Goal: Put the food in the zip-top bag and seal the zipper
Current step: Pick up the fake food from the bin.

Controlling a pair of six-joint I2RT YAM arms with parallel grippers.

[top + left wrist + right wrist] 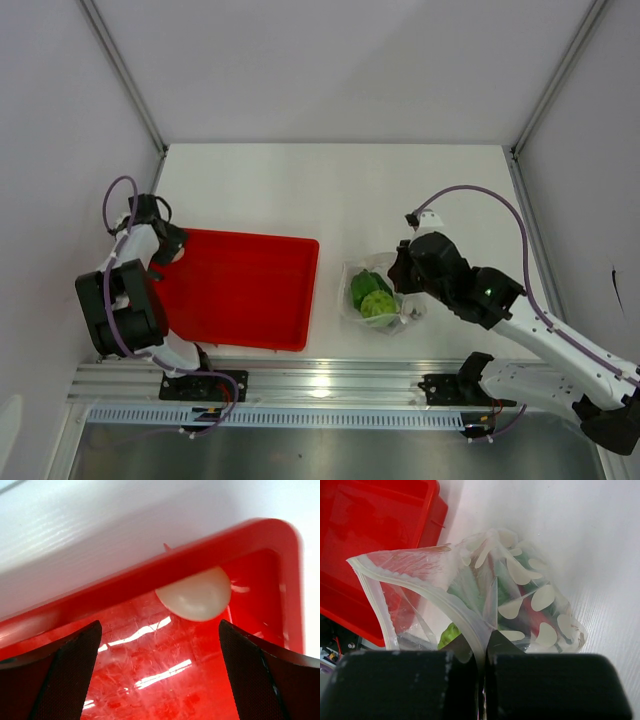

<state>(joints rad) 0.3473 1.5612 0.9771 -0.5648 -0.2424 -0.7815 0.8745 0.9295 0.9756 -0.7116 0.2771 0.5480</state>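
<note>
The zip-top bag (378,297) lies on the white table to the right of the red tray, with green food (371,294) showing through it. My right gripper (402,272) is shut on the bag's upper edge. In the right wrist view the jaws (485,647) pinch the zipper (425,589), whose two strips part to the left of the pinch. Inside the bag (530,587) are a light green piece (449,636), darker green food and a red streak (536,622). My left gripper (168,246) stands open over the tray's far left corner, its fingers (75,655) holding nothing.
The red tray (240,290) sits left of centre; its rim (150,572) fills the left wrist view, with a pale rounded blob (197,597) against the wall. The tray's corner (380,525) lies to the left of the bag. Enclosure walls ring the table, with a metal rail (330,385) in front.
</note>
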